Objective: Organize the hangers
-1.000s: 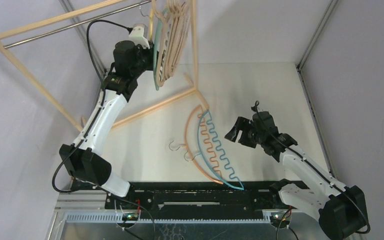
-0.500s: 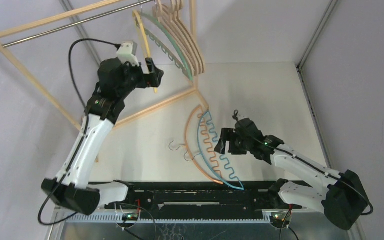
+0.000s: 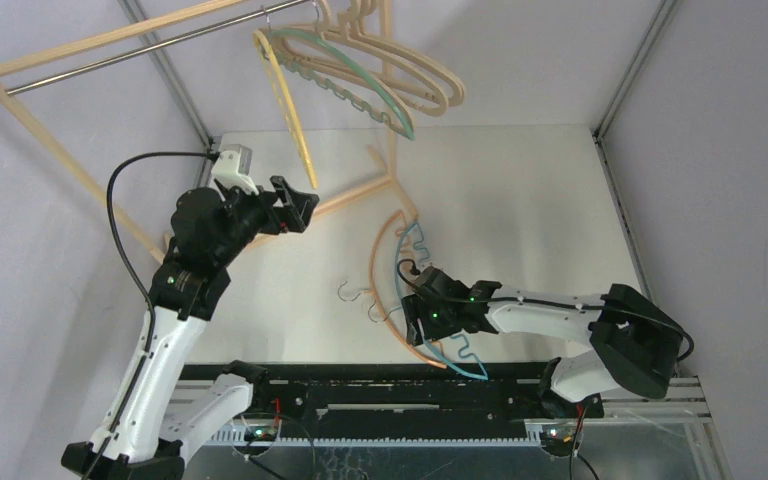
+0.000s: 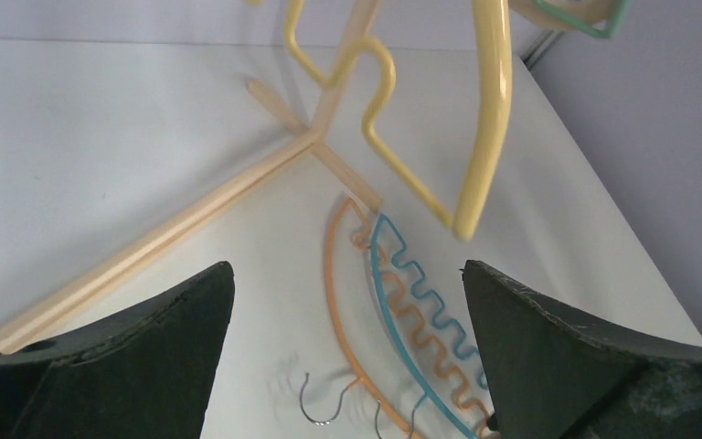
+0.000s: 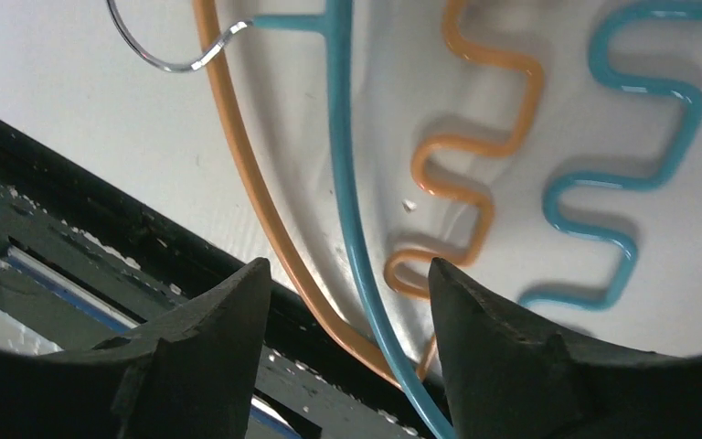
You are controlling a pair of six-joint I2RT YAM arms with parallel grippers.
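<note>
Straddling teal wavy-bar wire hanger (image 5: 340, 137) and thin orange wavy-bar hanger (image 3: 372, 268), both flat on white table (image 3: 520, 200), right gripper (image 5: 347, 274) stood part-open, likely positioned for pickup. Left gripper (image 4: 347, 274) gaped wide and empty, clear of yellow hanger (image 4: 492, 110) hanging from metal rail (image 3: 140, 52).

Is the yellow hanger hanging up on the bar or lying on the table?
Hanging up. The yellow hanger dangles from the metal rail, its low end in the air above the table.
</note>
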